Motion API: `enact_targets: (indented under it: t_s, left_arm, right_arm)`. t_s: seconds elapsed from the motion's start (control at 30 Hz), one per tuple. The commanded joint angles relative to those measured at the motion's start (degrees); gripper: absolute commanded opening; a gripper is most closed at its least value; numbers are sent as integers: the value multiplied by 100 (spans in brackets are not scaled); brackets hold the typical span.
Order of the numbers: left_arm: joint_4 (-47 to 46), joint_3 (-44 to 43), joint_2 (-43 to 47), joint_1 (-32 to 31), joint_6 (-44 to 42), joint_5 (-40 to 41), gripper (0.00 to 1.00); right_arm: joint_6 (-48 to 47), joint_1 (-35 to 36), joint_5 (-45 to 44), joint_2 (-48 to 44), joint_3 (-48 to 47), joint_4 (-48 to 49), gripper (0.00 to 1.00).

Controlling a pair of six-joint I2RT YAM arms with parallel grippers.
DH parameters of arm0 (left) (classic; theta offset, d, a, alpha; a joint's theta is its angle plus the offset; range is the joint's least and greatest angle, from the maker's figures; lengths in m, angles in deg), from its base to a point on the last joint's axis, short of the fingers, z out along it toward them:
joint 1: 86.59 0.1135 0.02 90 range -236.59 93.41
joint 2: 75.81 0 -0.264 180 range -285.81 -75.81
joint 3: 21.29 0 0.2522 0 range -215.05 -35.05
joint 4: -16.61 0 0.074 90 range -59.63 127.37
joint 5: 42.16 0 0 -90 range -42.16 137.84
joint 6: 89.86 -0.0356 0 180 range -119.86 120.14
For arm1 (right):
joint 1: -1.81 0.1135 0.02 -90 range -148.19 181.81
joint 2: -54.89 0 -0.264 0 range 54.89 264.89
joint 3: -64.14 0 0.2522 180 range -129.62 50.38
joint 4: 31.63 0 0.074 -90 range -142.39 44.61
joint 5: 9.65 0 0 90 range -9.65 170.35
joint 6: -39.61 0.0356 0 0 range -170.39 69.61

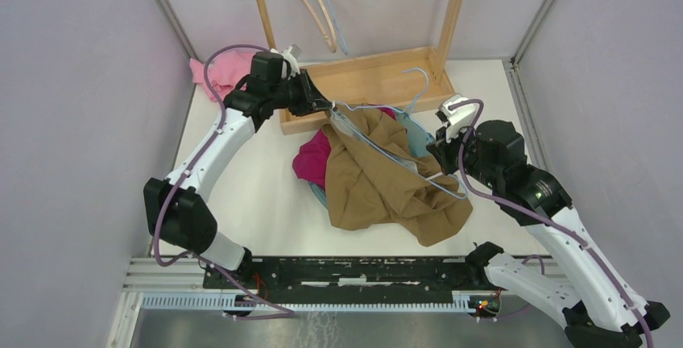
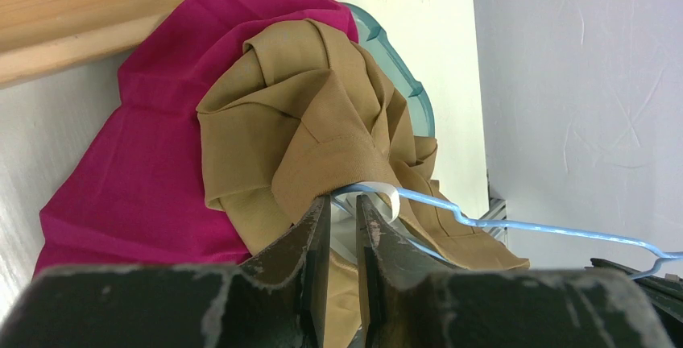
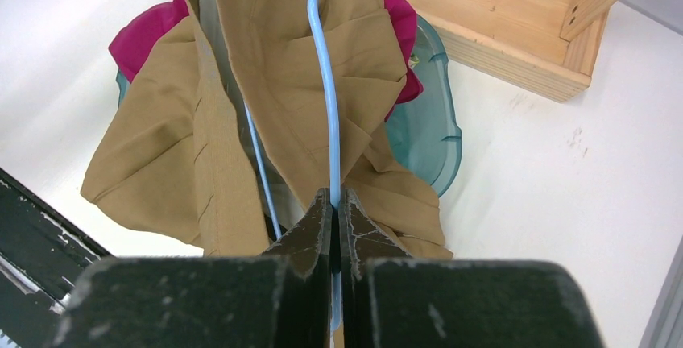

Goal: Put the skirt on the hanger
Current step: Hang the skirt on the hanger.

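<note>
The tan skirt [image 1: 378, 179] hangs bunched over a light blue wire hanger [image 3: 326, 82], held up above the table between both arms. My left gripper [image 1: 326, 108] is at the hanger's left end. In the left wrist view its jaws [image 2: 344, 197] are slightly open at the skirt [image 2: 322, 106] where the fabric wraps that end of the hanger [image 2: 564, 232], with a white ribbon loop beside the tips. My right gripper [image 1: 439, 157] is shut on the hanger's wire at the other side. In the right wrist view the blue wire runs straight between its fingertips [image 3: 334, 193], and the skirt [image 3: 161, 147] hangs beyond.
A magenta cloth [image 1: 312, 159] lies in a teal basin [image 3: 427, 114] under the skirt. A wooden rack base [image 1: 370, 70] stands behind it, with spare hangers [image 1: 314, 10] above. A pink cloth [image 1: 221, 70] lies at the back left. A black rail [image 1: 362, 271] runs along the near edge.
</note>
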Motion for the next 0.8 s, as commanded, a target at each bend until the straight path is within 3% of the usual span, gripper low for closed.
enact_targets:
  t_s: [0.0,0.77]
  left_arm:
    - [-50,-220,4,-2,-250,55,24]
    - [-37,-281,17,14,-241,75,23]
  right_arm:
    - [-99,28,-139,26,-272,100,1]
    - [-38,81,-106,266,-8,644,1]
